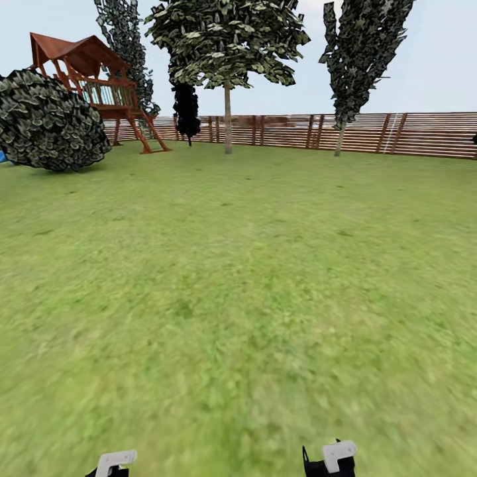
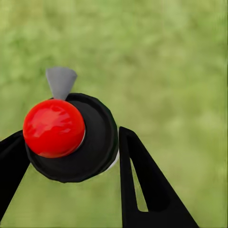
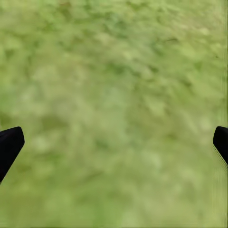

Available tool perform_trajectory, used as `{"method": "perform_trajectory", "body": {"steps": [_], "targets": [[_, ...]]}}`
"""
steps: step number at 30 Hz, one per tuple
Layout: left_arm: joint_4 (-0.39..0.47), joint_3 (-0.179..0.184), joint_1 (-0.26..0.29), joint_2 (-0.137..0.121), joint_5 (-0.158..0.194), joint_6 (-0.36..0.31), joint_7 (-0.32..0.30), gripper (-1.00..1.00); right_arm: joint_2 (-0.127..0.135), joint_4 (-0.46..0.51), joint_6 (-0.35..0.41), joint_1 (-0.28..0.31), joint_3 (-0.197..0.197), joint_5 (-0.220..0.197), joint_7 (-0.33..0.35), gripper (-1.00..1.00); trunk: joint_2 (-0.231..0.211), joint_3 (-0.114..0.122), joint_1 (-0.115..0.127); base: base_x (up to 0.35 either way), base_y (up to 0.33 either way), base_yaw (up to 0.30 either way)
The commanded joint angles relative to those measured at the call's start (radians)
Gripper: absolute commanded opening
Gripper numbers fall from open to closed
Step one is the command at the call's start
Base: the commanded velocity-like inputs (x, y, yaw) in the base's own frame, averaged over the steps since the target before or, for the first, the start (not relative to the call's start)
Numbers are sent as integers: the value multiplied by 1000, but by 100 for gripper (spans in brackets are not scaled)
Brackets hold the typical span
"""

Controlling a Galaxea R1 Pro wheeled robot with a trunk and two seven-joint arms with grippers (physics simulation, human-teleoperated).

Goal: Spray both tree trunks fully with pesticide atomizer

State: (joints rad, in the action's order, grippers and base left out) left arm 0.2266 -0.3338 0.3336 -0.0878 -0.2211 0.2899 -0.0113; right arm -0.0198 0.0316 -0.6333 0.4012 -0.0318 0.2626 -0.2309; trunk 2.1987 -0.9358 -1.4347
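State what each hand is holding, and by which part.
The left hand grips the pesticide atomizer around its black cap, just under the red knob. The right hand is open, holding nothing.

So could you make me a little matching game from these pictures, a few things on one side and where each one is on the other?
Things:
1. atomizer
2. play tower
3. fence
4. round shrub

Places:
A. along the far edge of the lawn
B. between the left gripper's fingers
C. far left on the lawn, in front of the tower
D. far left, by the fence

Pairs: 1-B, 2-D, 3-A, 4-C
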Motion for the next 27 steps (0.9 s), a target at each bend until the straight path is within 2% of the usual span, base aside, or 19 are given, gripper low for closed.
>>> {"method": "perform_trajectory", "body": {"steps": [1,10,13,16,21,27], "targets": [[-1,-8,1,0,-11,4,-1,-100,0,-1,0,1,-3,9,-11,100,0,-1,0,339,0,0],[0,-8,1,-1,-11,5,-1,-100,-3,-1,0,1,-3,2,-11,100,0,-1,0,339,0,0],[-1,-8,1,-1,-11,4,-1,-100,-4,-1,0,1,-3,-52,-10,100,0,-1,0,339,0,0],[0,-8,1,-1,-11,5,-1,-100,-2,-2,0,1,-5,-77,-9,100,0,-1,0,339,0,0],[0,-8,1,-1,-11,5,-1,-100,-3,-2,0,1,-6,-81,-7,100,0,-1,0,338,0,22],[0,-8,1,0,-10,5,-1,-100,-5,-2,0,1,-6,-82,-7,100,0,-3,0,339,0,225]]}}
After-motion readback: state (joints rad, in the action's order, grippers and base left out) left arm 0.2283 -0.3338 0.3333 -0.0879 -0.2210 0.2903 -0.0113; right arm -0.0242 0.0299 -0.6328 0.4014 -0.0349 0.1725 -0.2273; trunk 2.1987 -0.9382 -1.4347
